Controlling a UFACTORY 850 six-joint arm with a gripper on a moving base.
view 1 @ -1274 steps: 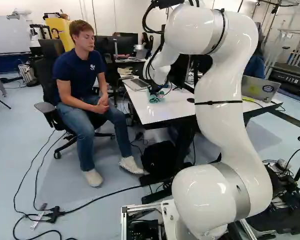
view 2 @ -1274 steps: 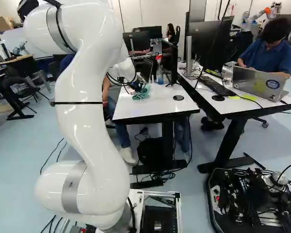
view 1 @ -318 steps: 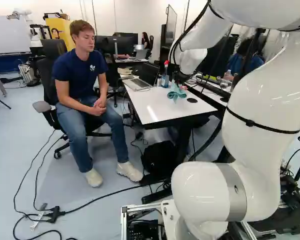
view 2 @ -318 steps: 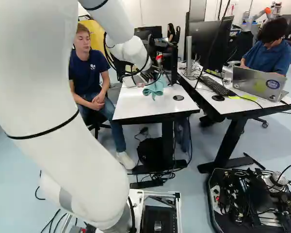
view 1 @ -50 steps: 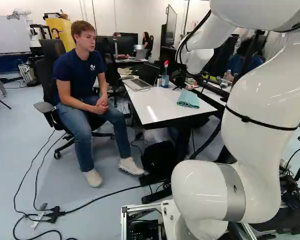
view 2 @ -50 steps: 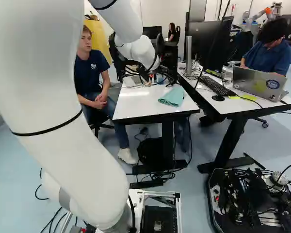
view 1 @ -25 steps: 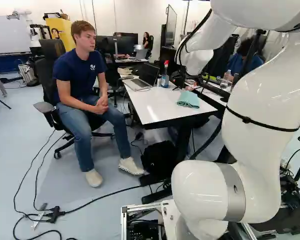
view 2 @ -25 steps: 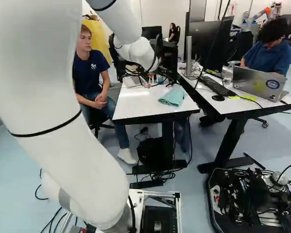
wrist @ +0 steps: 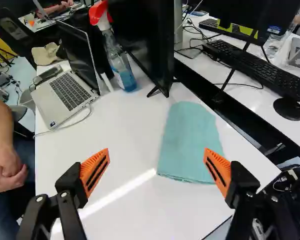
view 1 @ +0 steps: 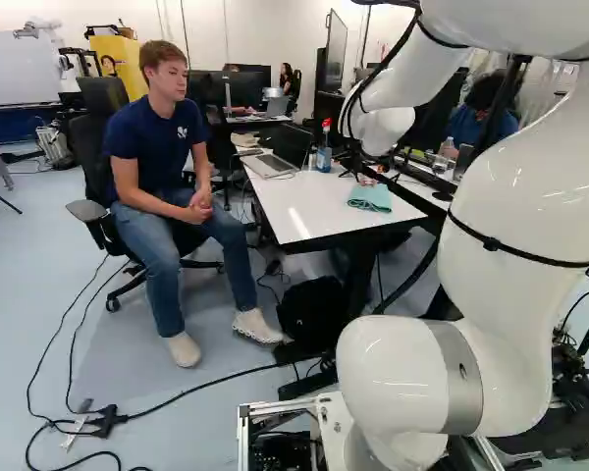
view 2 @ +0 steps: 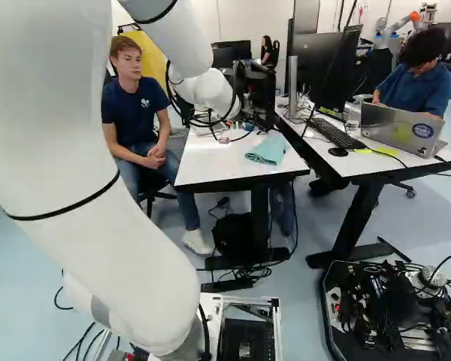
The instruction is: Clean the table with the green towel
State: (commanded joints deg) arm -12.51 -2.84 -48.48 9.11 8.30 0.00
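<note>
With the gripper (wrist: pixel 156 153) spread open and empty above the white table (wrist: pixel 122 132), probably best to centre over the flat green towel (wrist: pixel 190 137), descend gently, then pinch squarely.

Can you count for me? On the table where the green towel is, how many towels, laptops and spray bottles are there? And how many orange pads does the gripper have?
Green towel: 1
Laptop: 1
Spray bottle: 1
Orange gripper pads: 2
Total: 5
</note>
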